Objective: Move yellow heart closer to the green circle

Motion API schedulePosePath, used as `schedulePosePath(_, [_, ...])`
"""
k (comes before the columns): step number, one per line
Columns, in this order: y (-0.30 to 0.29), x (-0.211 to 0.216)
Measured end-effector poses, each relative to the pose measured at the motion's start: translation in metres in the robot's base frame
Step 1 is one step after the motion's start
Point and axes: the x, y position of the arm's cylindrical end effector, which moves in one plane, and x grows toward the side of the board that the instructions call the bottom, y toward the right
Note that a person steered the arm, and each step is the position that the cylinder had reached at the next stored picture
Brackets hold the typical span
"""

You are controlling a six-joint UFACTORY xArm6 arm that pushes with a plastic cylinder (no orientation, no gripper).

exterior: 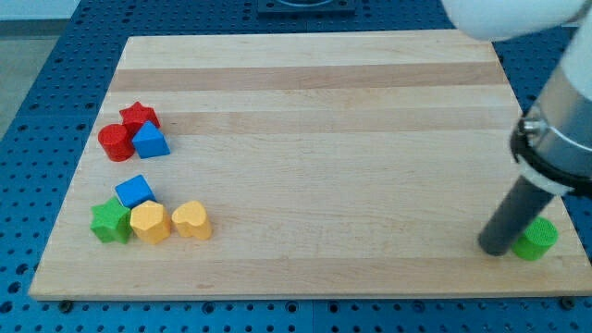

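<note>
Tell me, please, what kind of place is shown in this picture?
Probably a robotics lab bench: a wooden board lies on a blue perforated table, small coloured blocks such as the yellow heart sit on it, and my tip rests beside the green circle.

Dark rod slanting down from the view's right, my tip (495, 248) on the board's lower right

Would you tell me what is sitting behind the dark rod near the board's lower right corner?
The green circle sits just behind my tip, at the view's right. Its left part is covered by the rod, so whether the two touch cannot be seen. Nothing else shows there.
</note>
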Motion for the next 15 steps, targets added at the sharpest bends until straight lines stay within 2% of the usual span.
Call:
schedulePosePath(2, [-0.126, 0.005])
schedulePosePath(4, [-0.271, 0.042])
schedulePosePath(5, [-0.328, 0.033])
schedulePosePath(6, [-0.35, 0.022])
schedulePosePath(9, [-0.341, -0.024])
schedulePosePath(13, [-0.24, -0.07])
schedulePosePath(15, [-0.197, -0.112])
